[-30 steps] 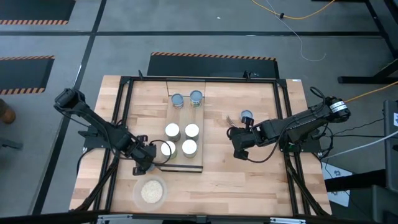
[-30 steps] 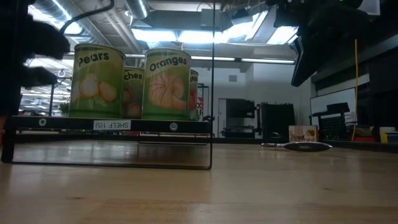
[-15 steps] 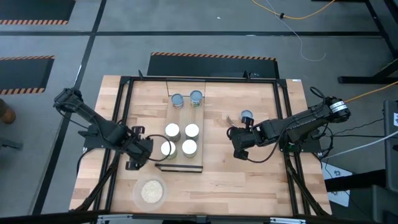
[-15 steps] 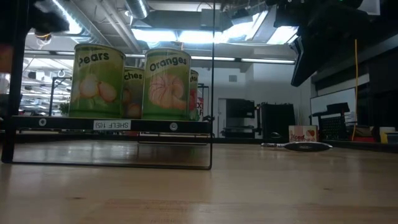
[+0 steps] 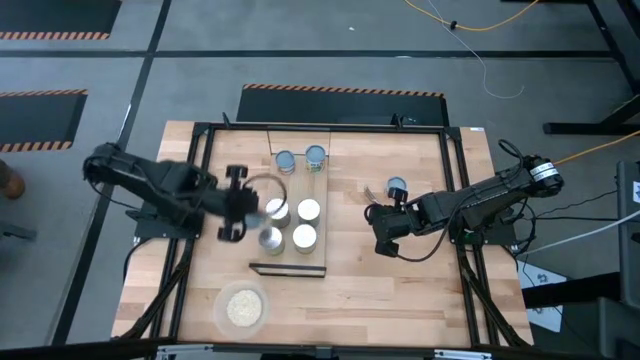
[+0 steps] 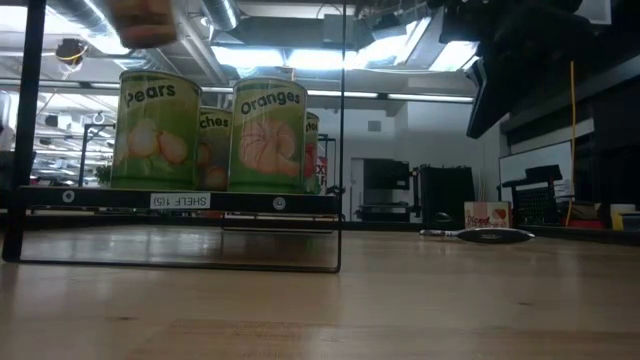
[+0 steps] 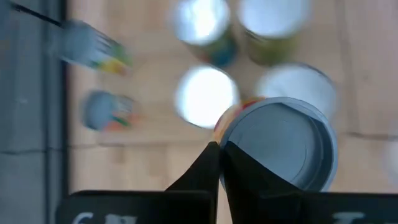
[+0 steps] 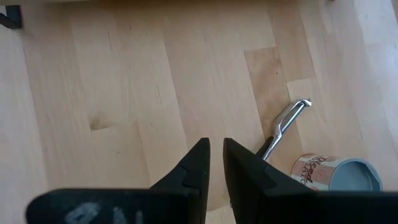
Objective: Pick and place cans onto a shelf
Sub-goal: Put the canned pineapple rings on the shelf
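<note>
My left gripper (image 5: 248, 203) is raised over the shelf's left edge, shut on a can with a silvery grey top (image 7: 280, 143). That can shows blurred at the top of the low view (image 6: 140, 20). The shelf (image 5: 318, 258) is a pale board on a wire frame (image 6: 180, 200). Several cans stand on it, among them Pears (image 6: 157, 130) and Oranges (image 6: 270, 135). Another can (image 5: 397, 187) stands on the table to the right of the shelf. My right gripper (image 5: 383, 243) hangs near that can, fingers almost together and empty. My left gripper holds the can at its top rim (image 7: 225, 140), on one side of the can. The two fingers (image 7: 208, 171) stand almost together there and point down from above. One finger lies over the lid, the other outside the wall. The can hangs upright below them, lifted clear.
A round dish of beige grains (image 5: 242, 308) sits near the table's front left. A metal utensil (image 8: 286, 121) lies beside the right-hand can (image 8: 339, 174). Bare wood lies between the shelf and my right gripper. A black frame (image 5: 200, 135) borders the table.
My left gripper has risen from beside the shelf's near left corner and gone toward the far edge, now over the shelf's left side. The can it holds has come up with it, above the standing cans.
</note>
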### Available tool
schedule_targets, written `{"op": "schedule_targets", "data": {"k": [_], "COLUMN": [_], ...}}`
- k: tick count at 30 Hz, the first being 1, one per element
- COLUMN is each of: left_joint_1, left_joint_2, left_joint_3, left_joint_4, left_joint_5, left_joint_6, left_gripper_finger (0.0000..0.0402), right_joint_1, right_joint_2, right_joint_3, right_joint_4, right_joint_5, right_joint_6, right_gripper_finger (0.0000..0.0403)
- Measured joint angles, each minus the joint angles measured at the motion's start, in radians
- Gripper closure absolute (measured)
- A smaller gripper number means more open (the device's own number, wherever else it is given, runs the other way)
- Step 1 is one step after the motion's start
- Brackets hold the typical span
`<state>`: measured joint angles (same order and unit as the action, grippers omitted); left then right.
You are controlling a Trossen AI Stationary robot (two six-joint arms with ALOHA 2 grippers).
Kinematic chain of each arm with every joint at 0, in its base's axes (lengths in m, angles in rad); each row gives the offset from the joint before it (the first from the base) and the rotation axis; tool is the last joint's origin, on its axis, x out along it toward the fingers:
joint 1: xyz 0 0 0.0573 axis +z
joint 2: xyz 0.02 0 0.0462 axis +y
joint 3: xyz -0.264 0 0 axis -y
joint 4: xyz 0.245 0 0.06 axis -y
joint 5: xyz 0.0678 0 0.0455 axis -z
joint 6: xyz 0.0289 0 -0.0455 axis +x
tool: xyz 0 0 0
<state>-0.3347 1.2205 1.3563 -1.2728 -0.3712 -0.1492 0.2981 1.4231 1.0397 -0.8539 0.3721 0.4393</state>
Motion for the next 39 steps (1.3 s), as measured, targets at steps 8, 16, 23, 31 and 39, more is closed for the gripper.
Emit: {"op": "schedule_targets", "data": {"k": [8,16,23,31,39], "left_joint_1": [0.297,0.59,0.718,0.74,0.74], "left_joint_2": [0.003,0.073,0.2,0.334,0.418], "left_joint_3": [0.037,0.037,0.036,0.036,0.036], "left_joint_4": [0.17,0.285,0.291,0.289,0.277], "left_joint_5": [0.016,0.188,0.323,0.367,0.366], "left_joint_6": [0.352,0.545,0.584,0.605,0.6], "left_gripper_finger": [0.0393,0.0393,0.0392,0.0392,0.0392], "right_joint_1": [0.0,-0.001,-0.001,-0.001,-0.001], "right_joint_2": [0.0,0.0,0.0,0.0,0.0], "right_joint_3": [0.0,0.0,0.0,0.0,0.0], "right_joint_4": [0.0,0.002,0.105,0.225,0.237], "right_joint_5": [0.0,0.001,0.002,0.003,0.002], "right_joint_6": [0.0,-0.051,-0.166,-0.325,-0.372], "right_gripper_finger": [0.0351,0.0351,0.0351,0.0351,0.0351]}}
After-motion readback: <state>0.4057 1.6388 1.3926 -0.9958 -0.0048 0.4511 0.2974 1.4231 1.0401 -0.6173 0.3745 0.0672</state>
